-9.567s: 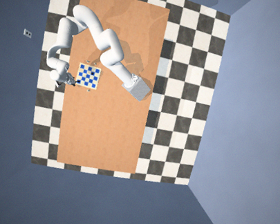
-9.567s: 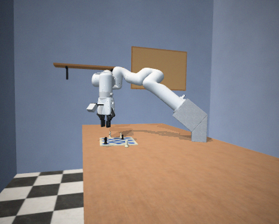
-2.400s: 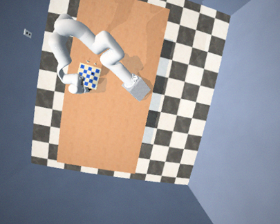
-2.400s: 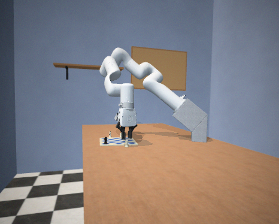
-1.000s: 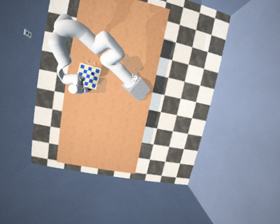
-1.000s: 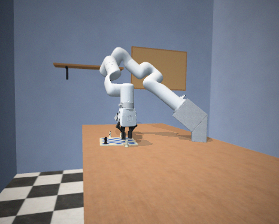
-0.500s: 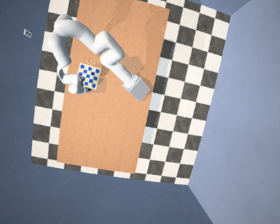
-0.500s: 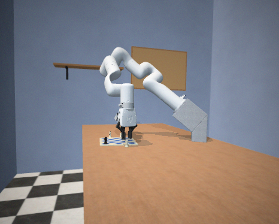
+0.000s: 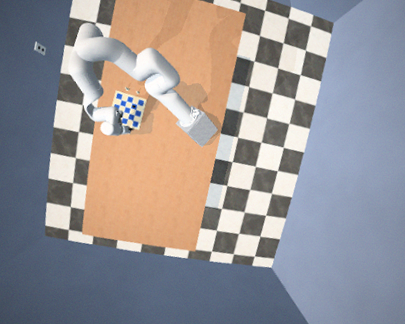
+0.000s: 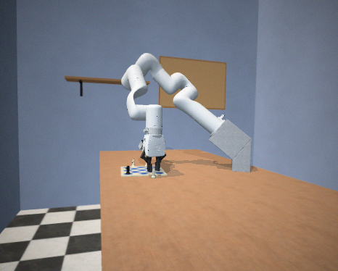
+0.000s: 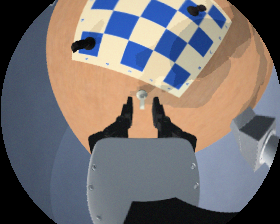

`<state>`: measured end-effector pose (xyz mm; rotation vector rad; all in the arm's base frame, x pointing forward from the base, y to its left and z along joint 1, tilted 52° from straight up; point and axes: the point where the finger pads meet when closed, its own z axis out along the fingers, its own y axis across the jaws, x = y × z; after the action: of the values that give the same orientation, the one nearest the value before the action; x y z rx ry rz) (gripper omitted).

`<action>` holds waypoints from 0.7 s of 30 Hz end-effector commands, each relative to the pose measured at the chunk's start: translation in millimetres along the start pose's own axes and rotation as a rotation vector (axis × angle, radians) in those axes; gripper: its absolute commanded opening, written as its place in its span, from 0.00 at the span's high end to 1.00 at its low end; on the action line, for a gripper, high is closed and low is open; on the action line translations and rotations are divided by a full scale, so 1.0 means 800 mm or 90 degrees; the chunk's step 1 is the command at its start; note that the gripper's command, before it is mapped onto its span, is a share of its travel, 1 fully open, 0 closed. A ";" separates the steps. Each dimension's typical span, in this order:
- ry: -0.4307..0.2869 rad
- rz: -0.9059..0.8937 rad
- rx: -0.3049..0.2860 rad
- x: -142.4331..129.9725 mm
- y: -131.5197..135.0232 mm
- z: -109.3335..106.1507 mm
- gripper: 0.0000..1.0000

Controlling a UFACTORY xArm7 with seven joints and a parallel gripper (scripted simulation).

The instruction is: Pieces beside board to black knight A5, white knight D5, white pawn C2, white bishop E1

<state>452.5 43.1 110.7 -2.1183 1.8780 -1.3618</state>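
Observation:
The blue and cream chessboard lies on the table. My gripper points straight down just off the board's edge. Its fingers stand apart on either side of a small white piece that stands upright on the table beside the board; I cannot tell which piece it is. One black piece stands on a square near a board corner. Another black piece stands near the far edge. Two small white pieces stand off the board on its other side; one shows in the exterior view.
The arm's grey base block stands on the orange table to the right of the board. The table's left edge drops to a checkered floor. A shelf and a pin board hang on the back wall.

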 end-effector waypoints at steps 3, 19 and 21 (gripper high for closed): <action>0.001 0.000 0.001 -0.004 -0.002 0.014 0.63; 0.001 0.000 0.001 -0.004 -0.002 0.021 0.63; 0.001 0.000 0.001 -0.004 -0.002 0.021 0.63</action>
<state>463.8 35.9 99.3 -2.1163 1.8804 -1.3659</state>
